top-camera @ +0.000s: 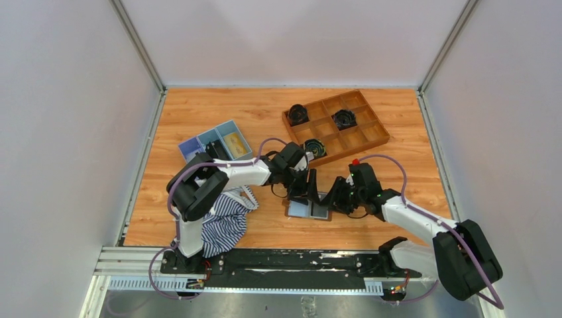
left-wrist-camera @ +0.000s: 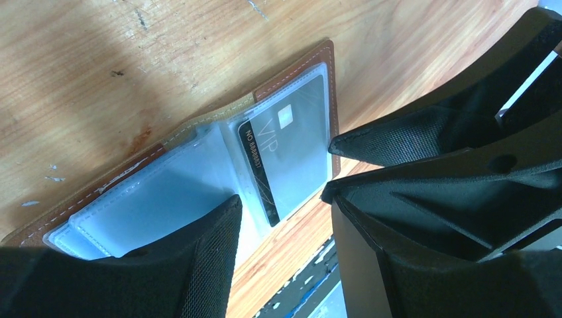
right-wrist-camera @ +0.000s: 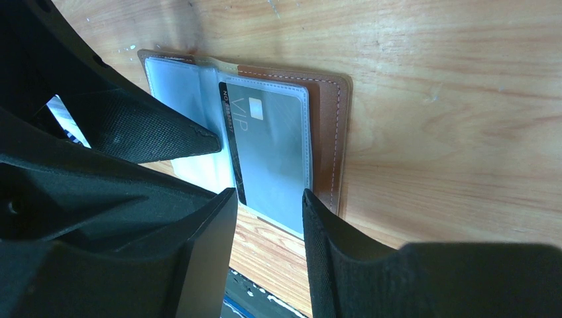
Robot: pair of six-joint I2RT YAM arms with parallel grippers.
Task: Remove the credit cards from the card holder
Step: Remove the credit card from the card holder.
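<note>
**A:** Where on the table [top-camera: 411, 165] is the card holder [top-camera: 299, 210]?

**B:** It lies open and flat close to the near edge, about midway between the two arm bases, and both arms lean in over it. The black rail [top-camera: 285, 262] runs just past that edge, so the near side is tight. There is bare wood to the right and beyond. The striped cloth [top-camera: 225, 222] lies to the left, apart from it.

**A:** Which arm is better placed for the card [right-wrist-camera: 275, 152]?

**B:** The right gripper [right-wrist-camera: 268, 195]. The card sits in the right-hand sleeve, with its long axis running from the far side toward the near edge. The gripper's two fingers stand one on each side of the card's near end. The jaws are about half apart, with nothing pinched between them.

**A:** And the left gripper [left-wrist-camera: 281, 199]?

**B:** It is also part open and holds nothing. One fingertip is near the fold, just beside the card's dark edge. Its other finger crowds against the right gripper's. Whether any tip presses on the plastic cannot be told.

**A:** So what does the next move turn on?

**B:** Probably a slide along the card's length while the left gripper pins the holder. Which end of the sleeve opens is not clear.
</note>
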